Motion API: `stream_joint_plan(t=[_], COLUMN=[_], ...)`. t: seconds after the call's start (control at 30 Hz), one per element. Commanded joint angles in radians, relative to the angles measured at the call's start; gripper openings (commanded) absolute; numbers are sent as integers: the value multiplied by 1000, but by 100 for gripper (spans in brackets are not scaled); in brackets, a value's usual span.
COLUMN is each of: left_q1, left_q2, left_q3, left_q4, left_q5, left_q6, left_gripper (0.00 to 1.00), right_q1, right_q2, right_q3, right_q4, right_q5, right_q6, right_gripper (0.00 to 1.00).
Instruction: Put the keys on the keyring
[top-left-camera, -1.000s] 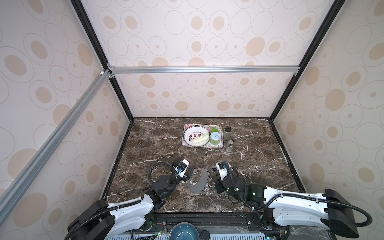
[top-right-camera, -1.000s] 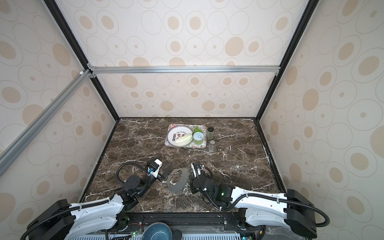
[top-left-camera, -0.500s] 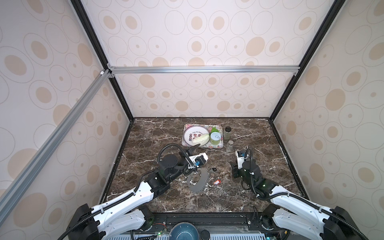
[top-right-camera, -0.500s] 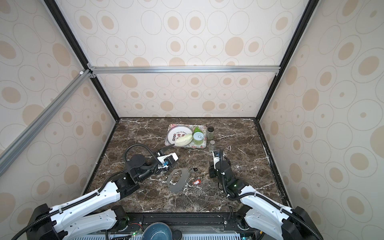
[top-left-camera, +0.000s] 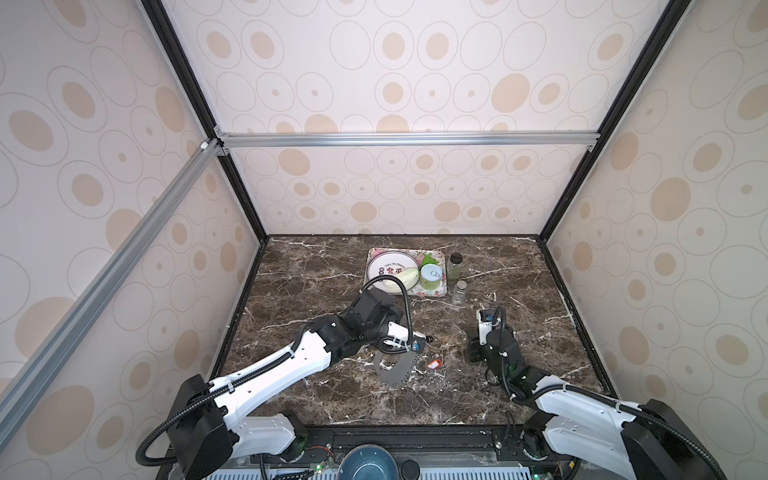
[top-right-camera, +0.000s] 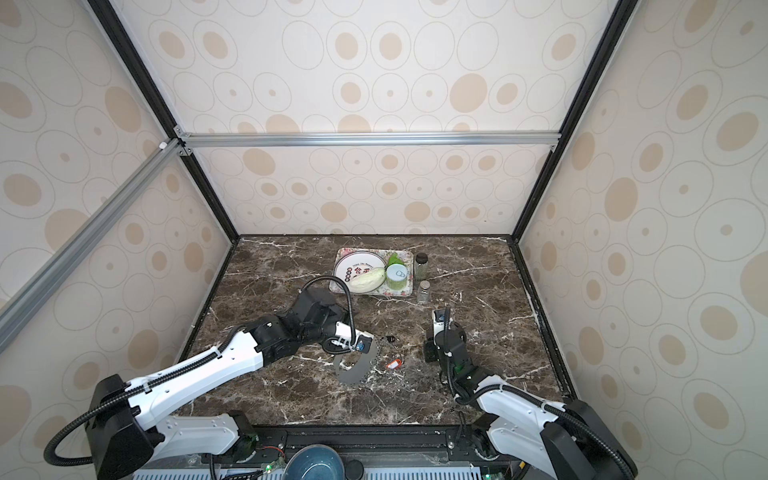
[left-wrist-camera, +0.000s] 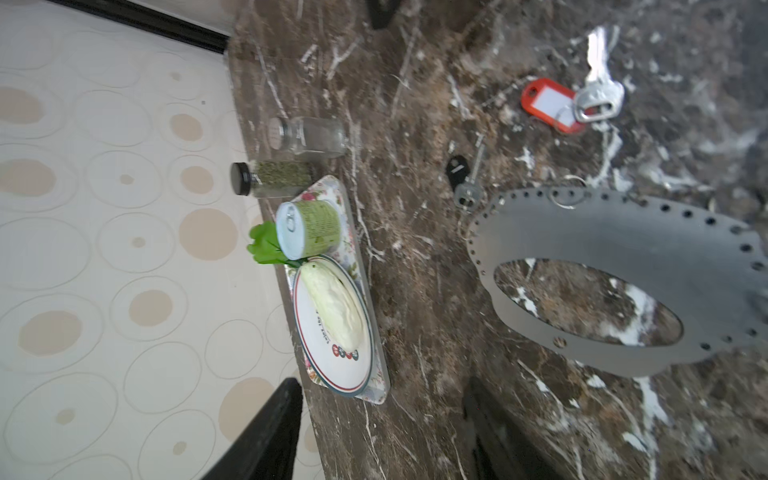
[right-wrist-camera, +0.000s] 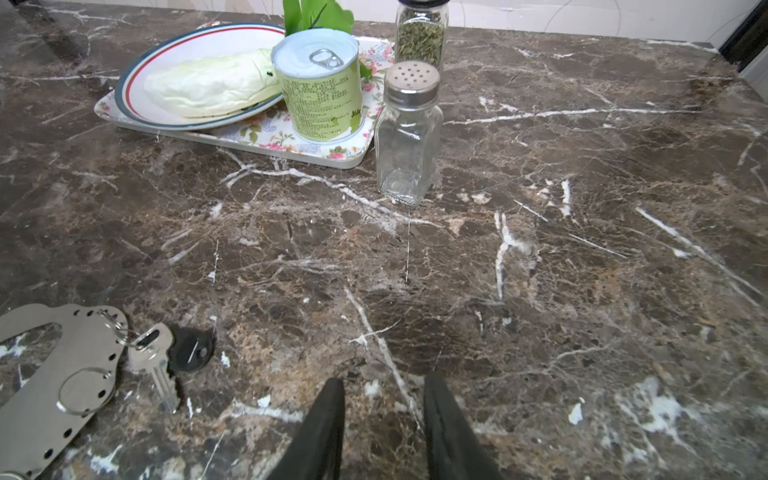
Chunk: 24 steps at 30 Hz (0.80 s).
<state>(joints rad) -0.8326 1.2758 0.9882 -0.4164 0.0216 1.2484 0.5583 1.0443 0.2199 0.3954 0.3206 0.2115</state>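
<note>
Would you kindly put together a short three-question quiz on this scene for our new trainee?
1. True or false: the red-tagged key lies on the table, apart from the keyring.
2. Which of these stands on the floral tray beside the plate? A) green can B) mug C) banana
3. What does the right gripper hold?
Key: 1 true. 2 A. 3 Nothing; its jaws stand open.

Keyring (left-wrist-camera: 582, 232): flat grey oval plate, lying on surface (left-wrist-camera: 415, 332). Black-tagged key (left-wrist-camera: 458, 171): head touching its rim. Red-tagged key (left-wrist-camera: 555, 104): loose, nearby.
</note>
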Motion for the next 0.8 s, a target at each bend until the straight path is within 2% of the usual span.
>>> stream_joint_plan(t=[0.0, 0.07, 0.27, 0.4, 0.47, 0.6, 0.77], left_q1=[-13, -36, -67, -106, -119, -146, -193], left_q2=[64, 99, 172, 237, 267, 341, 418], left_q3=[64, 55, 55, 73, 86, 133, 189], left_q4=[-146, -193, -157, -174, -181, -225, -281], left_q5=[-45, -56, -16, -37, -38, -47, -45], left_q6=[158, 236, 327, 401, 417, 443, 455], left_gripper=[57, 58, 59, 57, 57, 46, 45], right_q1=[-14, -19, -39, -45, -46, -45, -45], right_q2=[9, 28, 54, 51, 55, 66, 65], right_q3=[12, 18, 33, 29, 32, 43, 41], right_q4=[52, 59, 62, 65, 63, 51, 53], right_q5=[22, 21, 14, -3, -9, -13, -14], right_q6=[5, 4, 10, 10, 6, 5, 5], right_gripper=[34, 34, 34, 34, 34, 34, 34])
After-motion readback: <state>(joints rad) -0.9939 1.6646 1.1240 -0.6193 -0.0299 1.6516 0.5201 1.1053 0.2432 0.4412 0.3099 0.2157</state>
